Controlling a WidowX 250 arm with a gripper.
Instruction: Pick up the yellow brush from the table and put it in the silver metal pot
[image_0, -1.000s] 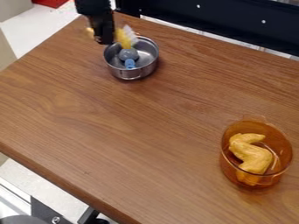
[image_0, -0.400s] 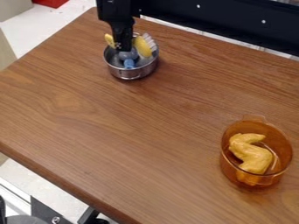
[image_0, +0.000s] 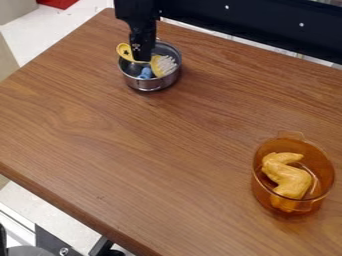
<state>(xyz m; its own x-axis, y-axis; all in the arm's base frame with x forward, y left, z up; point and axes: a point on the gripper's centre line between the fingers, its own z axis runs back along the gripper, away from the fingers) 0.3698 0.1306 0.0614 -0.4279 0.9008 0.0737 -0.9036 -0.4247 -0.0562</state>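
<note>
Wood-grain table (image_0: 120, 150) is supporting a metal pot (image_0: 149, 86). The gripper (image_0: 141, 59) is hanging over the pot, its fingers clenching a yellow brush (image_0: 157, 66); white bristles are pointing right, the handle is extending left past the rim. A blue item (image_0: 145, 74) is resting inside. Well apart, an amber transparent bowl (image_0: 325, 170) is holding a toy chicken wing (image_0: 291, 181).
</note>
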